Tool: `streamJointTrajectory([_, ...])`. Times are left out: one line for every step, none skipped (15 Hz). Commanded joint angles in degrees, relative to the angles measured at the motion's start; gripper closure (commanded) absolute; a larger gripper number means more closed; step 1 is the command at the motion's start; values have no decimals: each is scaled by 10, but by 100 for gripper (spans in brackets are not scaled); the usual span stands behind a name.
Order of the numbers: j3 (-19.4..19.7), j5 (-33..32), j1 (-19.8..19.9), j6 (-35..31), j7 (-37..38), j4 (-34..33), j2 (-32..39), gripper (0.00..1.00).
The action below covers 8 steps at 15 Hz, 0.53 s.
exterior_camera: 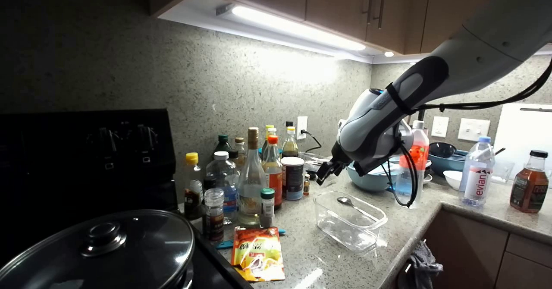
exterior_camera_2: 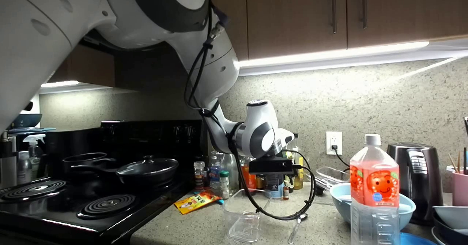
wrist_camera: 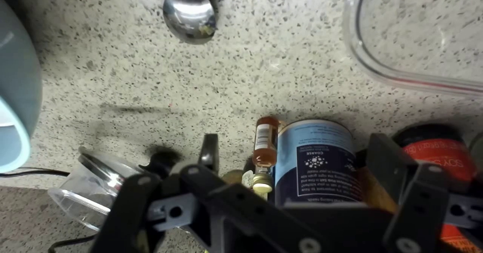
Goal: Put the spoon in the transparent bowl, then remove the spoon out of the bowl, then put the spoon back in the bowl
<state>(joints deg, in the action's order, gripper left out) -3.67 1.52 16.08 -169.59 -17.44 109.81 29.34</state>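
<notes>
The silvery spoon (wrist_camera: 190, 15) lies on the speckled counter, its rounded end near the top of the wrist view and its handle cut off by the frame. Beside it stands the transparent bowl (wrist_camera: 396, 75), only a rim corner showing there. An exterior view puts the spoon (exterior_camera_2: 297, 226) just to the right of the clear bowl (exterior_camera_2: 243, 219), apart from it. Elsewhere the spoon (exterior_camera: 362, 211) is seen past the rim of the bowl (exterior_camera: 327, 222). Above the counter my gripper (exterior_camera: 327, 173) hangs open, fingers (wrist_camera: 209, 149) wide apart, holding nothing. The wrist camera hides the fingers in an exterior view.
Beyond the fingers stand a salt canister (wrist_camera: 315, 158) and a tiny amber bottle (wrist_camera: 266, 139), with several taller bottles (exterior_camera: 252, 185) nearby. A light blue bowl (exterior_camera: 373, 181) and a large red-labelled bottle (exterior_camera_2: 374, 190) flank the spoon's side. A yellow packet (exterior_camera: 258, 254) lies near the stove.
</notes>
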Motion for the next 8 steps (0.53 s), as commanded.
streamJointTrajectory([0, -3, -1, 0, 4, 0, 0, 0])
streamJointTrajectory([1, -3, -1, 0, 4, 0, 0, 0])
streamJointTrajectory([0, -3, -1, 0, 4, 0, 0, 0])
streamJointTrajectory([0, -3, -1, 0, 4, 0, 0, 0])
streamJointTrajectory([1, -3, -1, 0, 4, 0, 0, 0])
streamJointTrajectory([0, -3, -1, 0, 4, 0, 0, 0])
streamJointTrajectory([29, -18, -21, -11, 23, 2, -2, 0])
streamJointTrajectory([61, -26, -40, -24, 50, 5, -5, 0])
